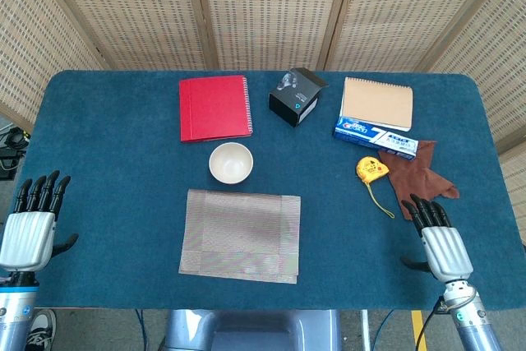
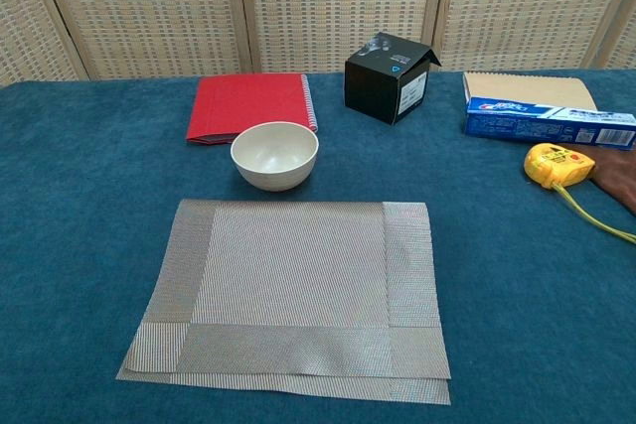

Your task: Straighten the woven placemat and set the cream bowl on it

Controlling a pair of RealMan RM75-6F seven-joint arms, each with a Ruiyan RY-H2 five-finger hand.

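Observation:
The woven grey placemat lies flat near the table's front middle, slightly askew, with a second layer showing along its front edge. The cream bowl stands upright on the blue cloth just behind the mat's far edge, not touching it. My left hand hovers at the front left edge, fingers straight and apart, holding nothing. My right hand hovers at the front right, fingers extended, empty, just in front of a brown cloth. Neither hand shows in the chest view.
Behind the bowl lie a red notebook and a black box. At the back right are a tan notebook, a toothpaste box, a yellow tape measure and a brown cloth.

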